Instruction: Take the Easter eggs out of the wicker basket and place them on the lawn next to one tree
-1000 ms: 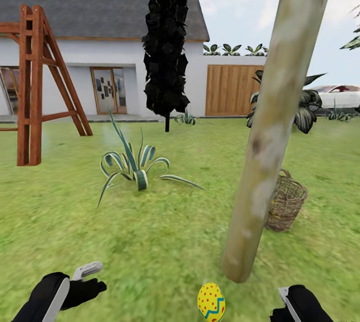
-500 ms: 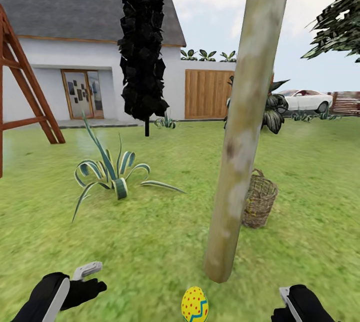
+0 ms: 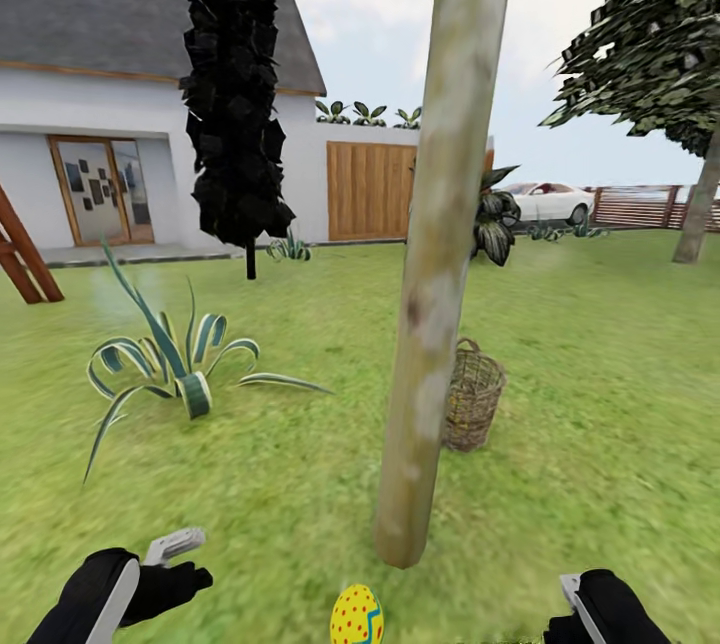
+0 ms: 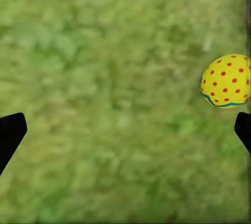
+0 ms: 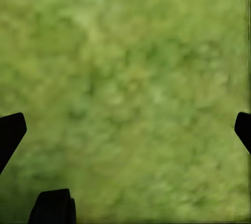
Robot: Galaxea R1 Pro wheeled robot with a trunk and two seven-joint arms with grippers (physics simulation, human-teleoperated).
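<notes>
- The left gripper (image 4: 125, 132) is hanging over bare grass with its two dark fingertips (image 4: 10, 132) spread far apart and nothing lying between them; it is released.
- In the head view the left gripper (image 3: 165, 564) is sitting at the lower left, a pale finger sticking up from the black body.
- The right gripper (image 5: 125, 130) is likewise standing wide open above the lawn (image 5: 130, 67), its tips at opposite edges of the wrist picture and gripping nothing.
- In the head view only the right gripper's (image 3: 590, 604) black body and one pale finger are peeking in at the lower right corner.
- One Easter egg (image 3: 357, 616), yellow with red dots and a blue-green zigzag, is lying on the grass between the two arms; the left wrist camera is catching it (image 4: 226, 81) just beside one fingertip, not touching.
- The egg is resting near the foot of the tree (image 3: 430, 274), whose slim mottled trunk is leaning up out of the picture.
- The wicker basket (image 3: 472, 396) is standing on the lawn (image 3: 600, 404) just behind the trunk, partly hidden by it; what it holds cannot be made out.
- A spiky striped plant (image 3: 180, 369) is growing to the left, well apart from the trunk.
- Farther back a dark columnar tree (image 3: 232, 94), a white house (image 3: 90, 144) and a parked white car (image 3: 548, 201) are showing.
</notes>
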